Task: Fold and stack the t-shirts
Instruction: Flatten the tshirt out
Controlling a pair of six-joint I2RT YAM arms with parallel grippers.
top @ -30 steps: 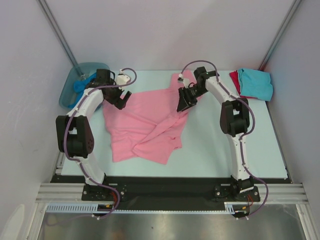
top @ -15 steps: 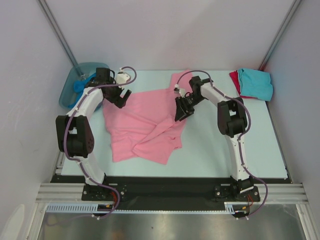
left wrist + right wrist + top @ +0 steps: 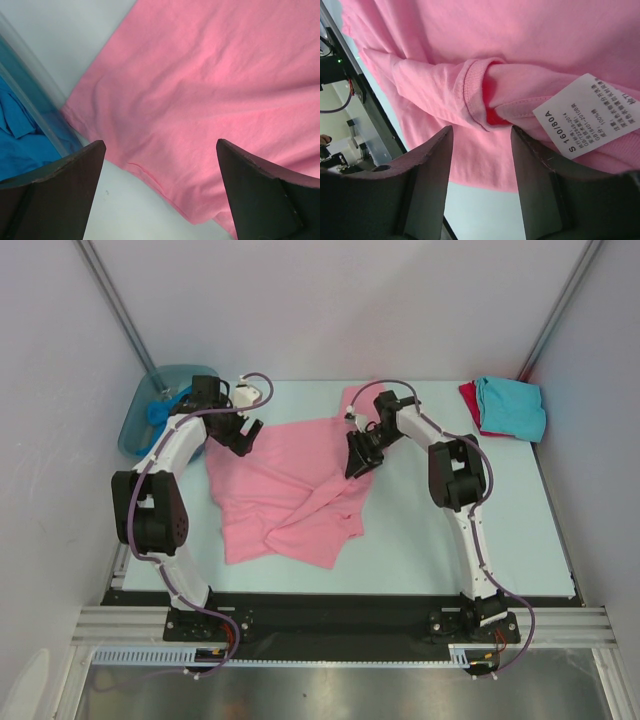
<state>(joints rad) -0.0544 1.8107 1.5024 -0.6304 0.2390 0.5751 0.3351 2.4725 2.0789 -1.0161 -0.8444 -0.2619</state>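
Observation:
A large light pink t-shirt (image 3: 290, 495) lies crumpled and partly folded over itself in the middle of the table. My left gripper (image 3: 243, 440) hovers wide open over its far left corner (image 3: 210, 85), nothing between the fingers (image 3: 60, 185). Over the shirt's far right part, my right gripper (image 3: 356, 462) stands open, just above the collar (image 3: 472, 95) and a white size label (image 3: 585, 115). It holds no cloth. A turquoise t-shirt (image 3: 512, 406) lies folded on a red one (image 3: 467, 398) at the back right. A brighter blue t-shirt (image 3: 160, 412) sits in the tub.
A translucent grey-blue plastic tub (image 3: 135, 430) stands at the back left corner, close beside my left gripper (image 3: 160, 150); its wall (image 3: 35, 95) almost touches the pink shirt's corner. Slanted metal poles rise at both back corners. Pale table (image 3: 450, 540) shows on the right.
My right gripper has swung left and toward the near side, further over the pink shirt. The left arm and the shirts have not moved.

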